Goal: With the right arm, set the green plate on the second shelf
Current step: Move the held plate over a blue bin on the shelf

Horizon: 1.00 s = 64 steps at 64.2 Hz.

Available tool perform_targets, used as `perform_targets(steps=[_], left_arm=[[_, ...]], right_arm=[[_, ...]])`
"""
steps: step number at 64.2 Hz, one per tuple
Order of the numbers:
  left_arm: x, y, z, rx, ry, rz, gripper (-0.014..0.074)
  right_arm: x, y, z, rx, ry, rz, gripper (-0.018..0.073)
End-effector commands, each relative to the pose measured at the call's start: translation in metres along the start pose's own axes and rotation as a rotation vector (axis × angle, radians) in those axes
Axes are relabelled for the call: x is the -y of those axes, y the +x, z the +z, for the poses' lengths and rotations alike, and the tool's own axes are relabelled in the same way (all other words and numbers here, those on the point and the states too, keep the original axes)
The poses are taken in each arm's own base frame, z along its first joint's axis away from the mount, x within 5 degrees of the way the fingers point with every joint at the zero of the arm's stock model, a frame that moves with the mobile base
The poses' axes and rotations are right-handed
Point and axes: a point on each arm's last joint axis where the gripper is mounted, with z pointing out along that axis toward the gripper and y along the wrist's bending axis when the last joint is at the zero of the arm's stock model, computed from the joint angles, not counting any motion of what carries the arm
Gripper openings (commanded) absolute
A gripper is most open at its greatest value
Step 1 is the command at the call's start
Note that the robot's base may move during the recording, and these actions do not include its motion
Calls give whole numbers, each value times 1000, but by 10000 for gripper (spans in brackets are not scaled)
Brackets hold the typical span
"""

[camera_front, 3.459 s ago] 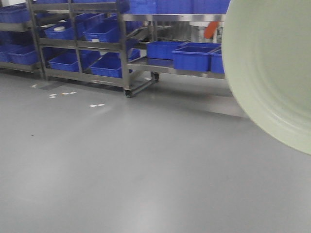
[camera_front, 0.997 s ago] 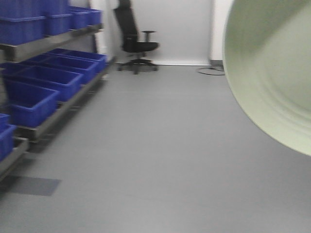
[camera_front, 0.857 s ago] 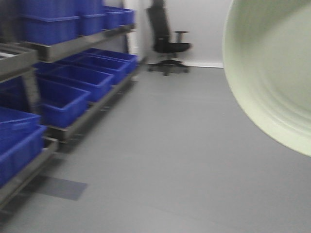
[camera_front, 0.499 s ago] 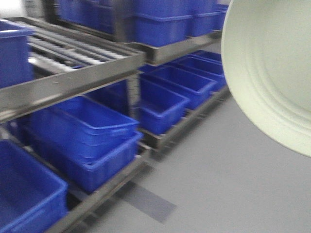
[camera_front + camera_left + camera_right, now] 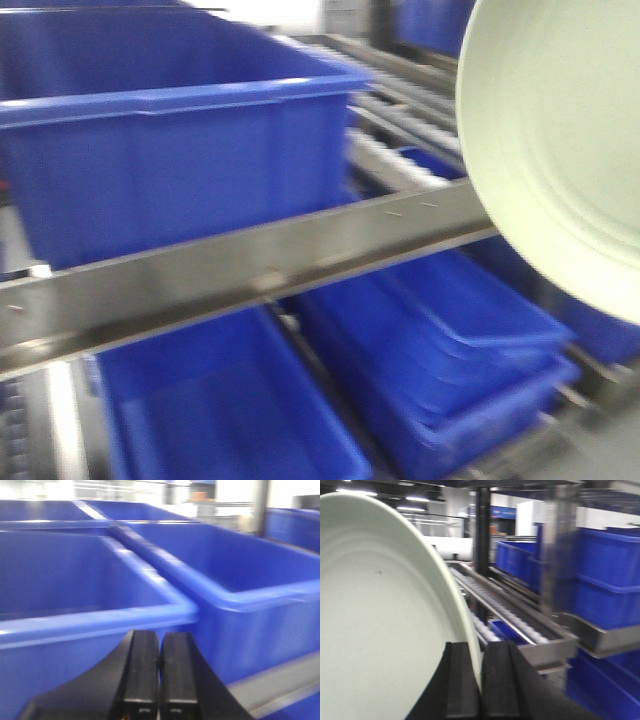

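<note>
My right tool (image 5: 481, 679) is clamping the plate (image 5: 380, 630) by its rim, holding it on edge at the right, before the shelf rail (image 5: 250, 272). My left tool (image 5: 159, 662) is sitting pressed together near blue bins (image 5: 75, 575).

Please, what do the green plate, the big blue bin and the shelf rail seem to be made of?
The green plate looks like glossy melamine or glazed ceramic, with a smooth pale sheen and moulded rings; which one is unclear. The blue bin looks like moulded plastic, with a thick rim and a soft shine. The shelf rail seems to be brushed steel: grey, with dull reflections.
</note>
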Motion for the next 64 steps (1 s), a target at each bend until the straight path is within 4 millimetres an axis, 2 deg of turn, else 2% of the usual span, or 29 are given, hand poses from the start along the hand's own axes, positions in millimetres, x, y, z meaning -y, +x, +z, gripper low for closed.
perform_targets(steps=[1,64], left_arm=[[0,7,0,43,4,-11,130],[0,7,0,43,4,-11,130]], right_arm=[[1,-18,1,125,15,9,54],[1,-18,1,125,15,9,54]])
